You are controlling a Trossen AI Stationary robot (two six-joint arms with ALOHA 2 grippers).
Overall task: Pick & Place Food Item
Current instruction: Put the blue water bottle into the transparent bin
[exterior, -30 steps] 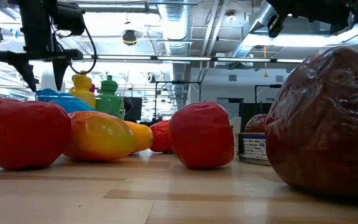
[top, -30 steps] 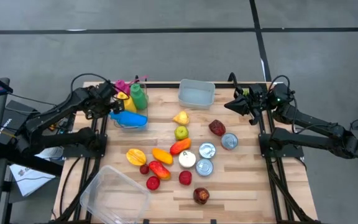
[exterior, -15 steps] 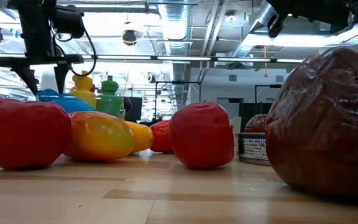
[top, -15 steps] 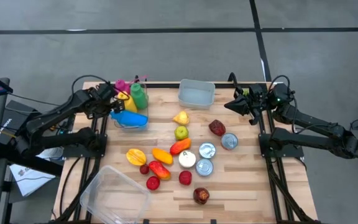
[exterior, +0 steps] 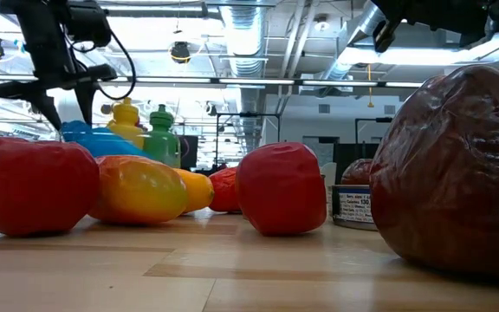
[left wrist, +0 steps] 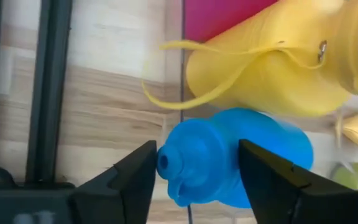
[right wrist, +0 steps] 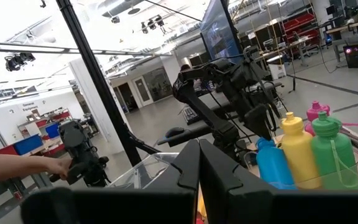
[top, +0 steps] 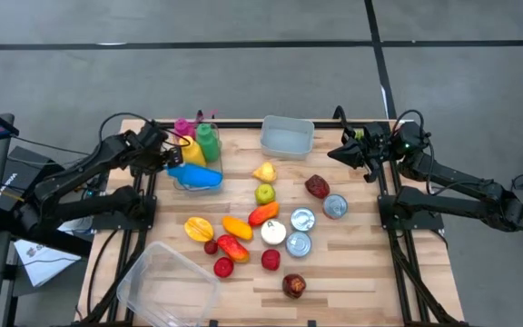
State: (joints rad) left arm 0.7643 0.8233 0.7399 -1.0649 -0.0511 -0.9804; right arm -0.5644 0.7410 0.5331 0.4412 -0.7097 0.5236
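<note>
- The light wooden slatted bench (top: 352, 263) carries everything, with a dark arm on each side.
- A big clear plastic lid or tub (top: 166, 283) lies tipped at the near left corner, partly over the edge.
- A smaller clear plastic container (top: 287, 136) sits at the far edge, about the middle.
- The left claw (top: 167, 159) is at the far left, low over a clear bin holding the bottles. The wrist view shows its fingers (left wrist: 272, 180) spread on either side of the blue plastic bottle (left wrist: 229, 158), so it's open and straddling the cap end, not squeezing it as far as I can see.
- That blue bottle lies on its side, just beside an upright yellow squeeze bottle (top: 189, 150), a green bottle (top: 208, 141) and a pink one (top: 181, 125).
- The right claw (top: 341, 152) hangs in the air over the far right part of the bench, fingers pressed together, holding nothing.
- The loose food sits mid-bench: a dark red wrinkly fruit (top: 293, 285) nearest, a red tomato-ish one (top: 271, 260), a yellow-orange mango (top: 198, 227), an orange carrot-like piece (top: 236, 226), a green apple (top: 264, 193) and a yellow pear (top: 264, 172).
- Three silver tin cans (top: 303, 220) sit right of the fruit.
</note>
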